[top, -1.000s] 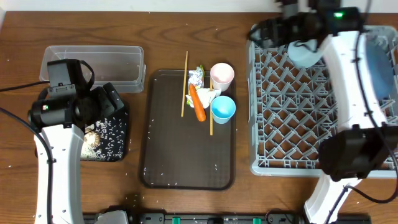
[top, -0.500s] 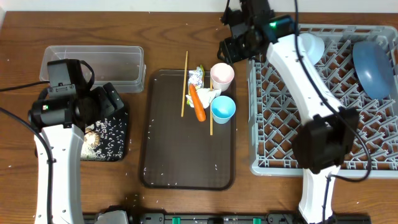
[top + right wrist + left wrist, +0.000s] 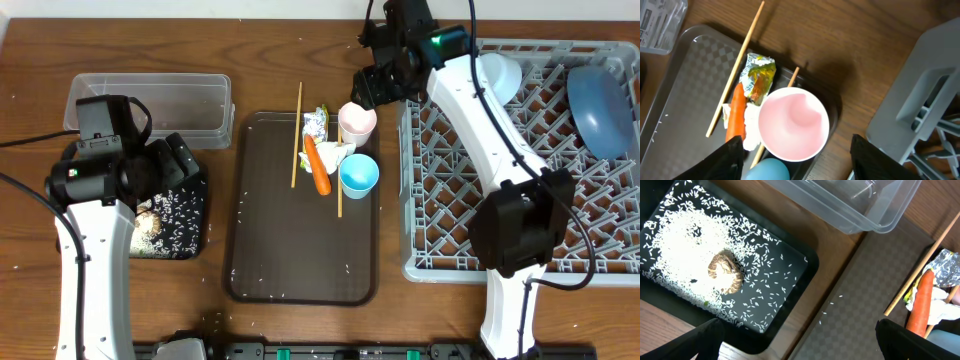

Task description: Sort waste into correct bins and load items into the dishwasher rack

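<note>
The pale pink cup (image 3: 357,120) (image 3: 792,125) stands upright at the brown tray's far right corner, with the light-blue cup (image 3: 359,174) (image 3: 767,170) just in front of it. My right gripper (image 3: 375,85) (image 3: 802,160) hovers open over the pink cup, a finger on each side, not touching. An orange carrot (image 3: 317,166), a wrapper (image 3: 316,123), a white tissue (image 3: 335,152) and two chopsticks (image 3: 297,135) lie beside the cups. The grey rack (image 3: 520,200) holds the large blue bowl (image 3: 598,100) and the small light-blue bowl (image 3: 497,72). My left gripper (image 3: 800,345) is open and empty above the black tray (image 3: 805,275) of rice (image 3: 680,255) and a brownish scrap (image 3: 726,270).
The clear tub (image 3: 150,108) sits behind the black tray at the far left. The dark brown serving tray (image 3: 300,250) lies in the middle with a few stray rice grains near its front. The rack's left side is close to the right of the pink cup.
My right arm has swung left from over the rack to the pink cup, leaving the small light-blue bowl in the rack. The left arm has not moved.
</note>
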Robot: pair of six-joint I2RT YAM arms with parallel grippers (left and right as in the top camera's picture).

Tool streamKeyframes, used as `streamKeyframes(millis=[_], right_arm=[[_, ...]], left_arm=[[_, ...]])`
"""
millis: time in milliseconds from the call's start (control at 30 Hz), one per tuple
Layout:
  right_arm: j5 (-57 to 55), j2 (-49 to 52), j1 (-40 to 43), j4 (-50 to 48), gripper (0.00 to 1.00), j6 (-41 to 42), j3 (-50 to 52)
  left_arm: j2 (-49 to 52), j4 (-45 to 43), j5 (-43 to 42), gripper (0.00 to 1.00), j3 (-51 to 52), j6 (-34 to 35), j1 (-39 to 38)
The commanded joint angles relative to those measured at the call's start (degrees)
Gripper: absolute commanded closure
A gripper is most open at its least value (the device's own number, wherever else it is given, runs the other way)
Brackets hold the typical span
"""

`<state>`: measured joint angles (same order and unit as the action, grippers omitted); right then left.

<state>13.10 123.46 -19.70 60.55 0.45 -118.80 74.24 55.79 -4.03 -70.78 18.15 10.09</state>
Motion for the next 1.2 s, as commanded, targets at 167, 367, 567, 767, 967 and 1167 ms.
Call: streamKeyframes(millis=[167,367,567,767,967,1167], right_arm=[[9.64,-2.49,0.37,0.55,0.35,-2.43,-0.33],[3.08,-2.49,-4.37,-0.81,0.30,-3.32,-0.33],[3.04,-2.73,-4.46,-3.19,0.27,-0.24,-0.35],[3.10,-3.15,-4.02,-2.47,0.24,-1.03,-0.35],[1.84,-3.23,-1.86,-0.31,0.20,-1.16,-0.35],[1.95,-3.26,4.48,5.01,0.24,-1.14,-0.35]], left_arm=[[-0.50,-7.91,1.09,0.02,-0.70,-0.46,0.24],[-0.50,-7.93,1.07,0.02,-0.70,-0.44,0.24],[-0.50,-8.92,1.09,0.02,-0.70,-0.28,0.24],[-0.50,-9.44,-0.13,0.02,-0.70,-0.26,0.24],[1.27,-15.43,-11.56,0.02,-0.70,-6.36,-2.14],[9.77,-22.16,-9.81,0.02,-0.70,-8.13,-10.27]])
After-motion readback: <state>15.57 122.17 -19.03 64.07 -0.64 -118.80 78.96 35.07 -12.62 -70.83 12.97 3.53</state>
